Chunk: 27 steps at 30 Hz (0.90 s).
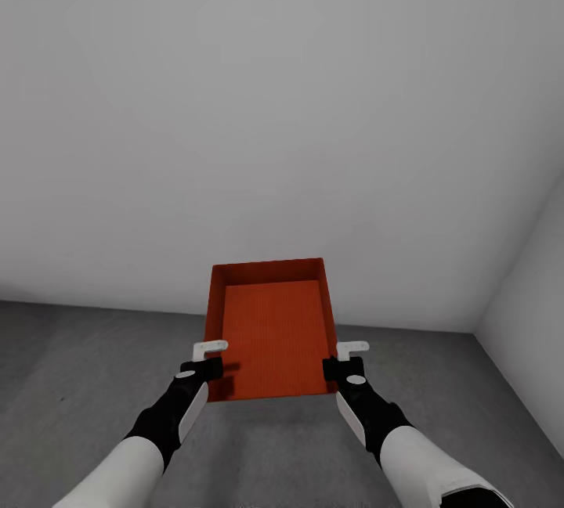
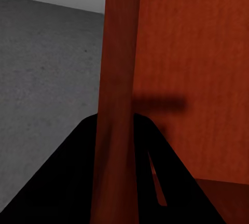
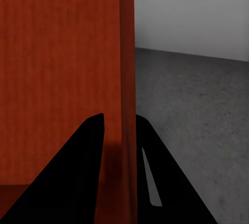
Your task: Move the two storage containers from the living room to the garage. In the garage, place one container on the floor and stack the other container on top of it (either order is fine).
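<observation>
1 orange bin (image 1: 274, 336) hangs at lower centre, my left gripper (image 1: 210, 359) and right gripper (image 1: 345, 359) each pinching a side wall above the grey floor (image 1: 70, 383), so I judge lowering it flat comes next.

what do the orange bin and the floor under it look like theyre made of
Storage container: probably rigid plastic, matte orange-red, thin straight walls and a finely ribbed inside. Floor: looks like bare concrete, dark grey, mottled and rough, no sheen. Being renders, both are guesses.
</observation>
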{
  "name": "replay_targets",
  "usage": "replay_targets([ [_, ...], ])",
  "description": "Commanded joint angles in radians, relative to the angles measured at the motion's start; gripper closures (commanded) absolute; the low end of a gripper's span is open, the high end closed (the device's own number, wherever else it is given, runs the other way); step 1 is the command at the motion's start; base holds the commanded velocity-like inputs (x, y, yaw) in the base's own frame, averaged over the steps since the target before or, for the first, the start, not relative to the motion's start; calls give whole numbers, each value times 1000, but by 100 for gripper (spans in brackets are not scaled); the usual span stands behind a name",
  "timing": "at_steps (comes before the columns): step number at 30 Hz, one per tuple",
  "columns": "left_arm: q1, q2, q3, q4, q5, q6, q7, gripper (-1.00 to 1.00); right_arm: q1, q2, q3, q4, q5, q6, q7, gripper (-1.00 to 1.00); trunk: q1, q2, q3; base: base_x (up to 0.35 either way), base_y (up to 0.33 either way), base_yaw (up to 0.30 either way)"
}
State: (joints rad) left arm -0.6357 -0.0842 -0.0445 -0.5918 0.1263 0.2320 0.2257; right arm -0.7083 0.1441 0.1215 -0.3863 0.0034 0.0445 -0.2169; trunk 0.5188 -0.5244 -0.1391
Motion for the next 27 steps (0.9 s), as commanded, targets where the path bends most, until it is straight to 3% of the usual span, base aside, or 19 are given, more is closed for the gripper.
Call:
replay_targets([
  [1, -1, 1, 11, -20, -5, -5, 9, 100, 0, -9, -11, 1, -2, 5, -10, 100, 0, -2, -3, 0, 0, 0],
  [27, -1, 2, 11, -19, -4, -5, 9, 100, 0, -9, -11, 2, -3, 5, -10, 100, 0, -2, -33, 0, 0, 0],
])
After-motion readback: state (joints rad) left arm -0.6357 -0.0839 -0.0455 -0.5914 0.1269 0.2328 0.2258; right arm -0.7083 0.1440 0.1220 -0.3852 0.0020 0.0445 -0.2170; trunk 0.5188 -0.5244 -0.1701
